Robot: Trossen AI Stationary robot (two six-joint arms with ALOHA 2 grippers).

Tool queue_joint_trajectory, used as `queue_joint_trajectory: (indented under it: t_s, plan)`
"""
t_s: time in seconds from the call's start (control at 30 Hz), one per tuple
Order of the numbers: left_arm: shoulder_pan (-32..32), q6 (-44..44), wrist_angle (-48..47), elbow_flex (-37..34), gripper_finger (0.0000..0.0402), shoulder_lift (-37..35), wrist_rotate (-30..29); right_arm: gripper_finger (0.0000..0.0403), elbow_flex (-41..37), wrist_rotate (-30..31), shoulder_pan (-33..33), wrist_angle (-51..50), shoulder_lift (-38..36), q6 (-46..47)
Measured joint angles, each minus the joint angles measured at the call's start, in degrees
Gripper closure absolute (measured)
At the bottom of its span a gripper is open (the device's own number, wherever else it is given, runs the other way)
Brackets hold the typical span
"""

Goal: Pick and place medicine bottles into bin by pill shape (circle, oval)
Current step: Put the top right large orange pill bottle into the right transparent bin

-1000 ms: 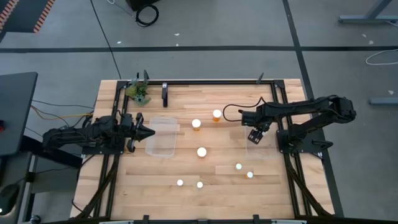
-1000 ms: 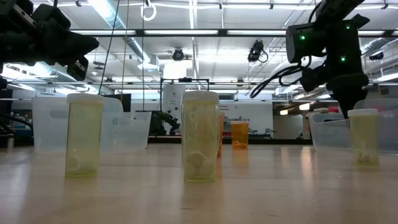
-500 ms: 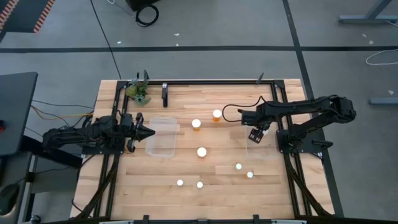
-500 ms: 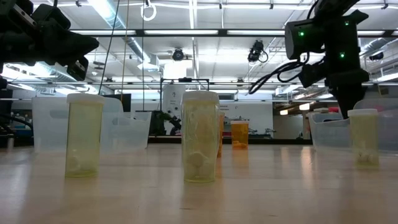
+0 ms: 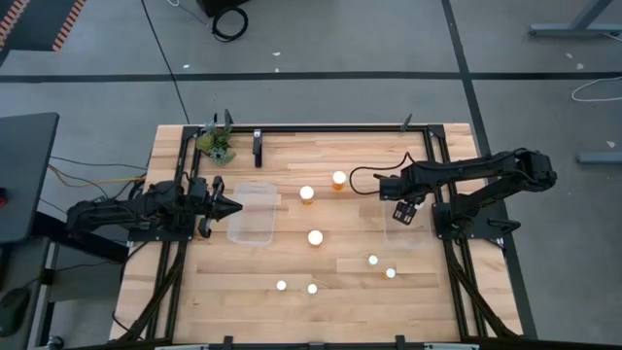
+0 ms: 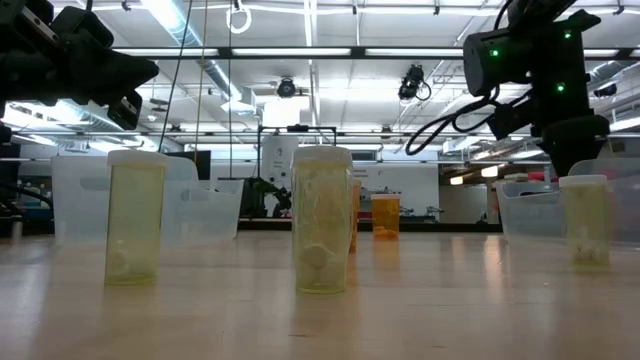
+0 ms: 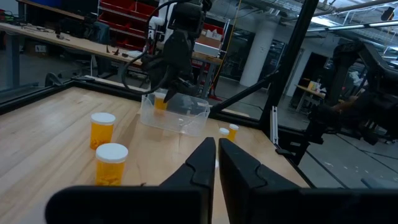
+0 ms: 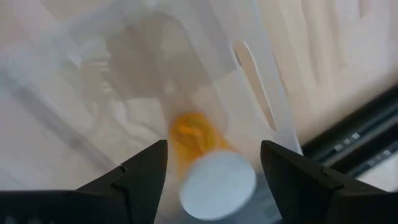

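My high camera looks straight down on the whole table (image 5: 243, 282) and both arms. My low camera sits at table-top height, very near three bottles, and faces level into the room. The left wrist camera looks across the table toward the right arm (image 7: 177, 43) and the clear bin (image 7: 175, 114) under it. The right wrist camera looks down into this same bin (image 8: 205, 93) from close.

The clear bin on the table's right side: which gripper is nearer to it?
Right. The right gripper hangs open directly over the right bin, an amber bottle below it. The left gripper sits across the table by the other bin.
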Motion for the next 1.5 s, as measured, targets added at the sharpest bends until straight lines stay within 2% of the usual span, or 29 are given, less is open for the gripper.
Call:
queue_joint_trajectory:
  t_s: [0.17, 0.43, 0.6, 0.77, 1.17, 1.5]
  plan:
    - [0.0, 0.0, 0.0, 0.0, 0.0366, 0.0, 0.0, 0.0138, 0.4, -1.5, 0.0, 1.8, 0.0, 0.3]
    - [0.0, 0.0, 0.0, 0.0, 0.0373, 0.0, 0.0, 0.0138, 6.0, -2.3, 0.7, 2.1, 1.6, 2.8]
    - [0.0, 0.0, 0.0, 0.0, 0.0376, 0.0, 0.0, 0.0138, 12.3, -1.6, 2.7, 2.2, 8.5, 0.1]
    - [0.0, 0.0, 0.0, 0.0, 0.0369, 0.0, 0.0, 0.0138, 22.0, -1.0, 4.0, 2.4, 15.7, -3.0]
    - [0.0, 0.0, 0.0, 0.0, 0.0375, 0.0, 0.0, 0.0138, 42.3, 0.5, 4.1, 1.7, 31.9, -14.6]
    - [0.0, 0.0, 0.0, 0.0, 0.0367, 0.0, 0.0, 0.0138, 49.9, -0.9, 0.1, 2.8, 36.6, -22.1]
